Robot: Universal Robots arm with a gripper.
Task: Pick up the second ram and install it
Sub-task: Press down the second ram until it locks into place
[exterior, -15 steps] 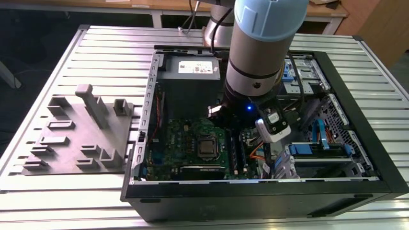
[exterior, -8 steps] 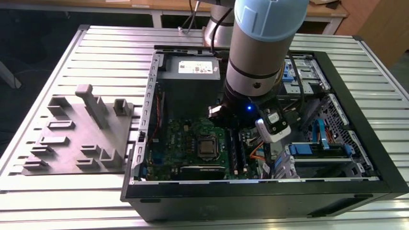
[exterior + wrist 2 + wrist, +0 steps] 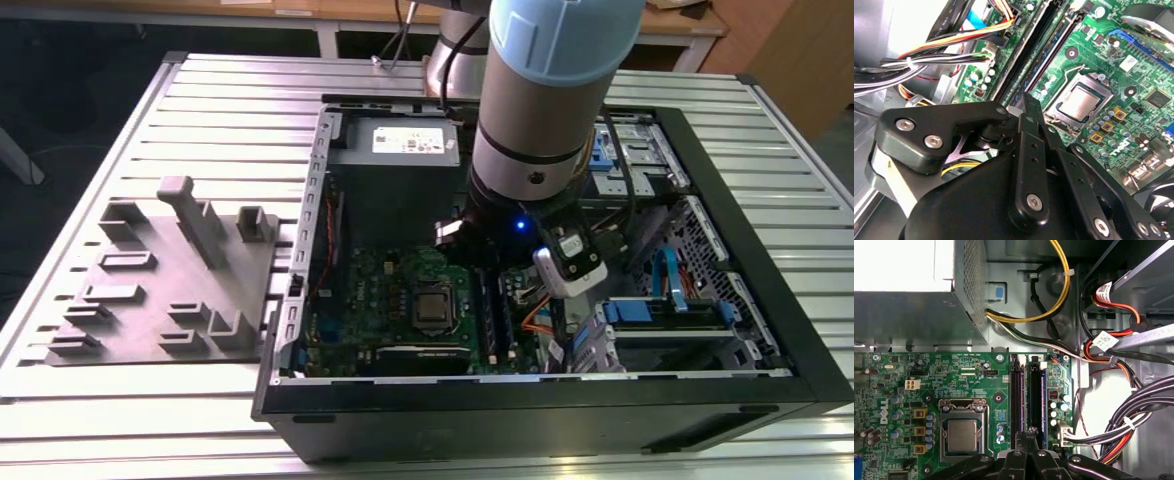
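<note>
- Arm point(image 3: 534, 120) reaching down into an open case point(image 3: 781, 330) on a slatted table point(image 3: 240, 100), wrist low over the board's slot area.
- Gripper point(image 3: 1030, 432) narrow, fingers drawn together to a single tip, in both wrist views point(image 3: 1026, 102).
- Nothing sits pinched between the fingertips.
- Tip poised over the black slot rails point(image 3: 1030, 390), partway along them.
- Ram point(image 3: 1042, 400) standing on edge along the rails, bluish upper edge showing, just beside the gripper tip; contact between the two not clear.
- Board point(image 3: 969, 365) green, lying flat in the case, with the CPU point(image 3: 961, 435) in its socket, near the rails on the side away from the cables.
- Power supply point(image 3: 904, 315) next to the board's edge, beyond the far end of the rails.
- Cables point(image 3: 1134, 425) bundled in black, red and yellow on the other side of the rails.
- Grey fixture point(image 3: 160, 290) on the table at the exterior view's left, outside the case, well apart from the gripper.
</note>
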